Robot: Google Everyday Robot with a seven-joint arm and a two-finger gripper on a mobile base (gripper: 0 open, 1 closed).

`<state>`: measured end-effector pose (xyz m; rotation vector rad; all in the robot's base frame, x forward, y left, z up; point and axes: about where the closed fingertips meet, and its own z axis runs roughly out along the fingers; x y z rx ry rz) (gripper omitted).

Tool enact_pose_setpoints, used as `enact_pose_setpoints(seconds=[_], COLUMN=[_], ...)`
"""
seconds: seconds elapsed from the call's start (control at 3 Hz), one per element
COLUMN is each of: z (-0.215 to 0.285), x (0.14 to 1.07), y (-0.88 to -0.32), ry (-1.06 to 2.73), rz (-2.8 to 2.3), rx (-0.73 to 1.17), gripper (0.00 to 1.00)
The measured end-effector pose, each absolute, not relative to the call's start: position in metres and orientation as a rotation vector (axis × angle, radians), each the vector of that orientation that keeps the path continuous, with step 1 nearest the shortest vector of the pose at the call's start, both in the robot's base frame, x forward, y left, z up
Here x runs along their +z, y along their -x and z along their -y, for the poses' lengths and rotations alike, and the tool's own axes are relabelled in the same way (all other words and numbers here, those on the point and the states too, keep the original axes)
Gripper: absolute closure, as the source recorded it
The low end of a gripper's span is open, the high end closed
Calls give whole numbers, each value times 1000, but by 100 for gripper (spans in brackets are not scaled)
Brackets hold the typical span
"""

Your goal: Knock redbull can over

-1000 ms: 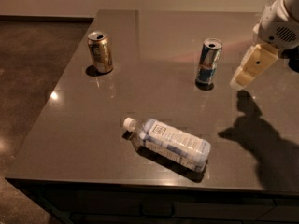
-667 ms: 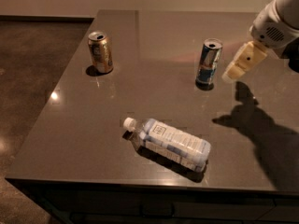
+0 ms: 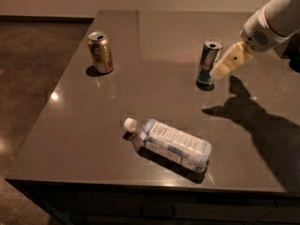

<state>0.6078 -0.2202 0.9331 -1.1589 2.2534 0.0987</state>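
The redbull can [image 3: 208,62] is slim, blue and silver, and stands upright on the dark table [image 3: 117,125], right of centre toward the back. My gripper [image 3: 220,70] comes in from the upper right on a white arm. Its tan tip overlaps the can's right side in view, but is nearer the camera, not touching it. The can looks upright, not tilted.
A gold-tan can [image 3: 101,52] stands upright at the back left. A clear plastic bottle [image 3: 169,144] lies on its side near the front, cap pointing left. The arm's shadow [image 3: 253,116] falls on the right part of the table. The floor lies beyond the left edge.
My gripper has moved left and slightly down, from well right of the redbull can to just in front of its right edge in view, not against it. The can, the bottle and the gold-tan can have not moved.
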Motion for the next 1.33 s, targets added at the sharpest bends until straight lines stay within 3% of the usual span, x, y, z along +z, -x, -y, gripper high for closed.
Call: enact_pose_setpoints(seconds=[1.0,1.33], z=[177,172], x=[917,918], y=[-637,-637], ry=[1164,1167], rz=[-2142,-2131], rx=[274,314], gripper=[3,26])
